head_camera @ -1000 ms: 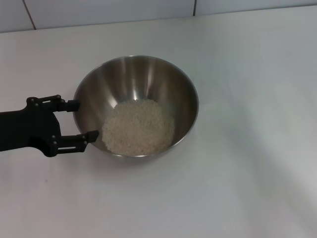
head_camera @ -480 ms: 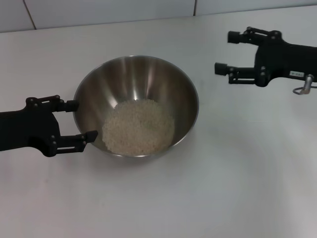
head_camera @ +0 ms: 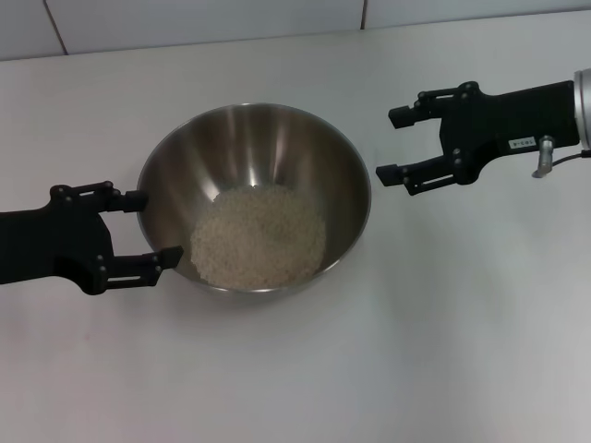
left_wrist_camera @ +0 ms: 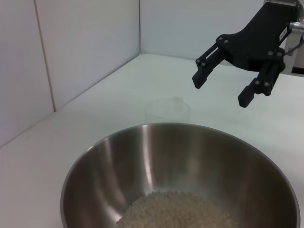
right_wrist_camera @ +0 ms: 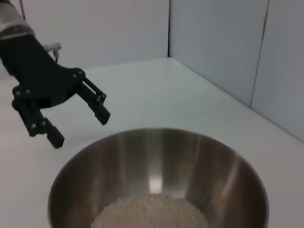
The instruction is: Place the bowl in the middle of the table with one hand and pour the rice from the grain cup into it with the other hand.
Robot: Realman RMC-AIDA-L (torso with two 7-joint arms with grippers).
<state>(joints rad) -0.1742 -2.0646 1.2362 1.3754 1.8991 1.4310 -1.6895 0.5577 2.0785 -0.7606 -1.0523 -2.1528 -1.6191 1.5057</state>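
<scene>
Two grippers flank my bowl (head_camera: 254, 197), mid-table, rice (head_camera: 259, 235) heaped inside.
My left gripper (head_camera: 153, 226) spreads its fingers beside the rim; my right gripper (head_camera: 392, 145) hovers spread, empty, toward the right edge.

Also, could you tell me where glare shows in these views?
Head view: a pale streak down the bowl's far inner wall. Left wrist view: a similar streak on the wall. Right wrist view: a small bright patch on the wall just past the rice.

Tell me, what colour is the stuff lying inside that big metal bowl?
The rice in the bowl is pale whitish-beige; the head view shows it best.
</scene>
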